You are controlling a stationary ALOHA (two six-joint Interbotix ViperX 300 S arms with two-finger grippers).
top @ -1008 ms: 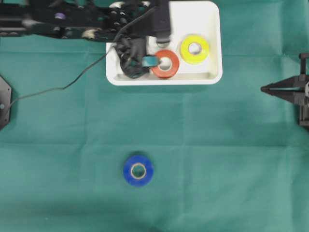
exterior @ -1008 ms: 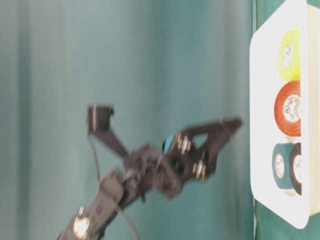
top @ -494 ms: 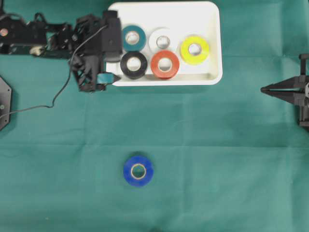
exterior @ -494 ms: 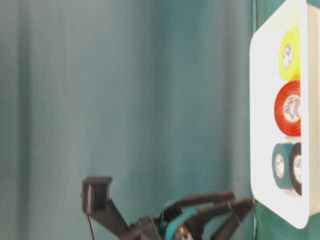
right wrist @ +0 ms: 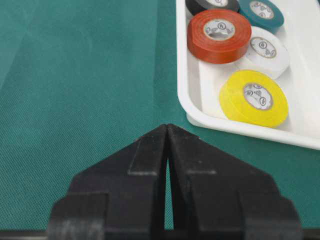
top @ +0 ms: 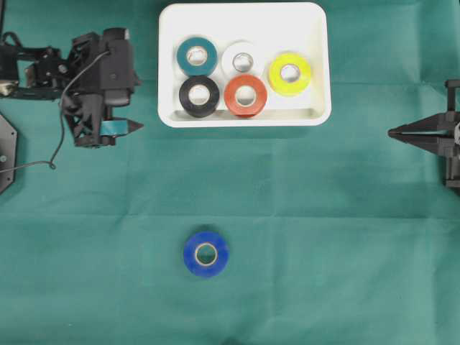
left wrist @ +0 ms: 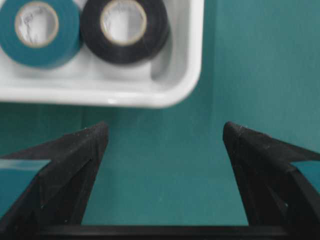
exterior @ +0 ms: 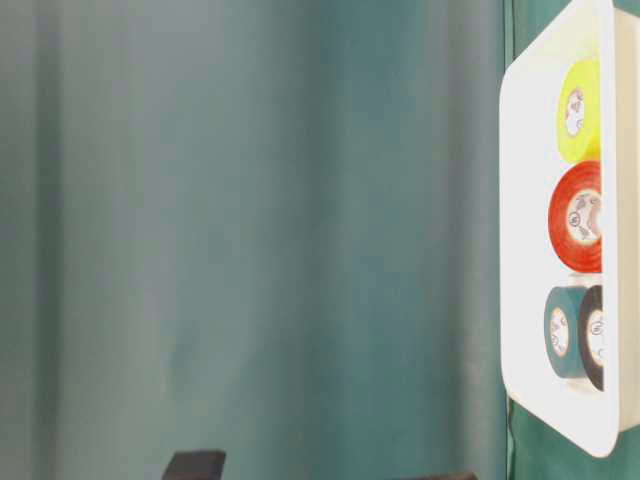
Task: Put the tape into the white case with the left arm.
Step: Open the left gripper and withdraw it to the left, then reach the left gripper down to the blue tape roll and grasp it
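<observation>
Left end effector (left wrist: 165, 150) fingertips cropped, spread wide.

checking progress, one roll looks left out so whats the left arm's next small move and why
Probably swing the left gripper toward the blue tape. Its jaws are open and empty beside the white case, which already holds five rolls, while the blue one lies alone on the green cloth.

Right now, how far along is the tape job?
Done: five tape rolls, teal, black, white, red and yellow, lie in the shallow white plastic case. In hand: nothing; the left hand is open and empty, beside the case. Left: the blue tape roll on the green cloth. The right hand is shut, idle.
</observation>
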